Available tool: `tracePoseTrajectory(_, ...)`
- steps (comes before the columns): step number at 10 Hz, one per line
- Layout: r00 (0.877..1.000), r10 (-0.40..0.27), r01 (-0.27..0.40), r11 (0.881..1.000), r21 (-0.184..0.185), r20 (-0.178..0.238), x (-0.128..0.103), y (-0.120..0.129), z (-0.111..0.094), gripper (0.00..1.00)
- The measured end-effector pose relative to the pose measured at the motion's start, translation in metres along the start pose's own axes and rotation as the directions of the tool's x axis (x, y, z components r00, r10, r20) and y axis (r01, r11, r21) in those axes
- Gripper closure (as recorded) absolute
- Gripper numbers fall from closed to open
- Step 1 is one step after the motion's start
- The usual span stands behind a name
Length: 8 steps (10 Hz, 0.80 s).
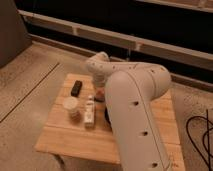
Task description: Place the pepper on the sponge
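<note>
My gripper (100, 85) hangs at the end of the large white arm, low over the back middle of the wooden table (60, 135). Right below it shows a small red-orange piece, the pepper (101, 93), and I cannot tell whether the gripper holds it. A dark patch lies just under the pepper. The sponge is not clearly visible; it is the dark patch under the pepper.
A black rectangular block (76, 88) lies at the back left. A pale cup (70, 104) and a white bottle (89, 110) stand to the left of the arm. A dark bowl edge (106, 116) peeks out beside the arm. Cables (200, 135) lie on the floor at right.
</note>
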Motion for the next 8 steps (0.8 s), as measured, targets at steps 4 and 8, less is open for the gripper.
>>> tracePoseTrajectory(4, 1.0, -0.015, 0.015, 1.0, -0.007, -0.009, -0.0055, -0.0023, 0.0036, 0.96)
tracePoseTrajectory(8, 0.999, -0.033, 0.032, 0.999, -0.017, -0.018, -0.006, 0.0007, 0.0061, 0.55)
